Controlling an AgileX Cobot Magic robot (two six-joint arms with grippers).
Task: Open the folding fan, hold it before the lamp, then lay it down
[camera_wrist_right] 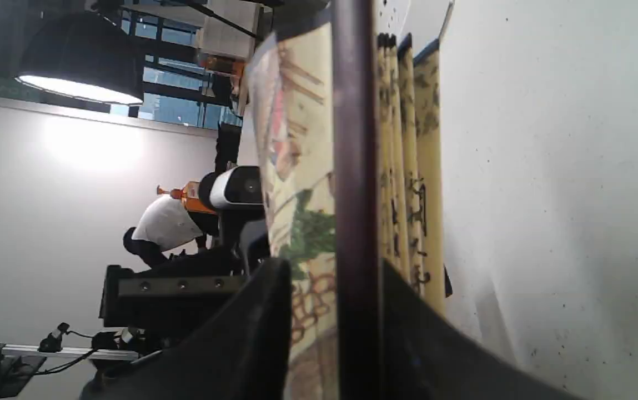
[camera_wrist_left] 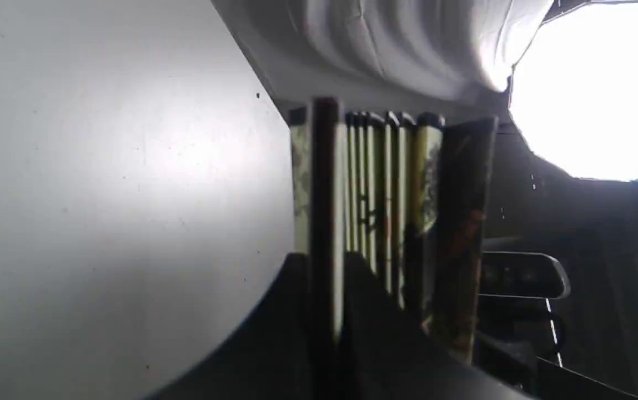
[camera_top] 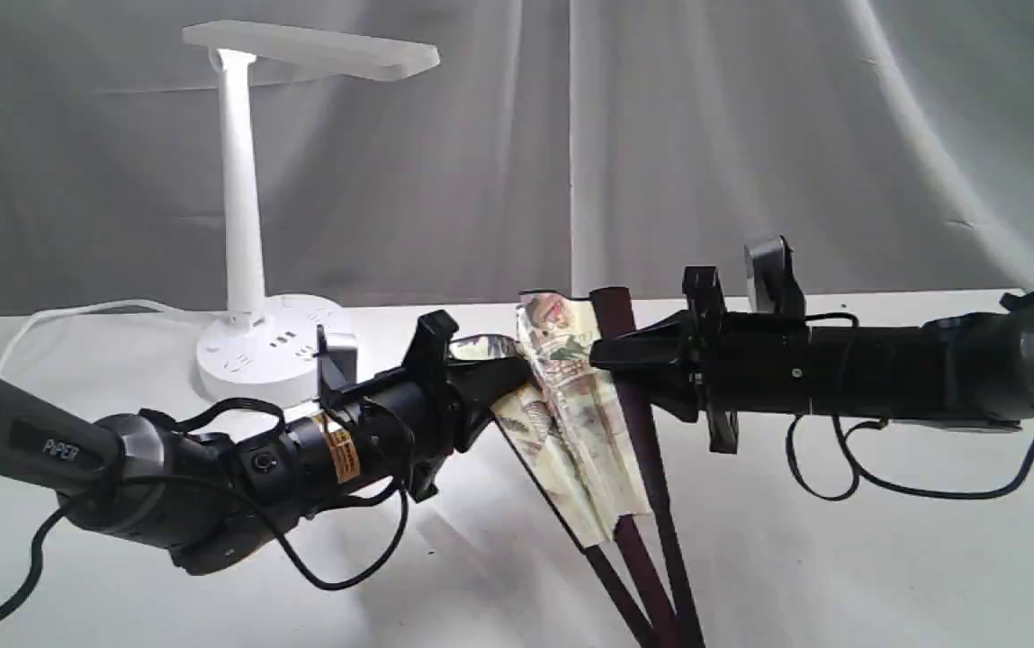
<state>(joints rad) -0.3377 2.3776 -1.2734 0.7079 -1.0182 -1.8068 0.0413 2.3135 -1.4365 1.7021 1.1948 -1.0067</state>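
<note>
1. A white table (camera_top: 840, 558) fills my view, with a grey draped curtain (camera_top: 750, 135) behind it.
2. The lamp (camera_top: 242, 225) stands upright at the back left, with its cord trailing off to the left.
3. The folding fan (camera_top: 570, 405) hangs between the two arms at mid-table, only partly spread. It is tilted, and its maroon ribs run down toward the near edge.
4. My left gripper (camera_top: 517, 373) is clenched on one guard of the fan.
5. My right gripper (camera_top: 599, 353) has the other guard between its jaws. They stand apart, with a gap showing on one side.
</note>
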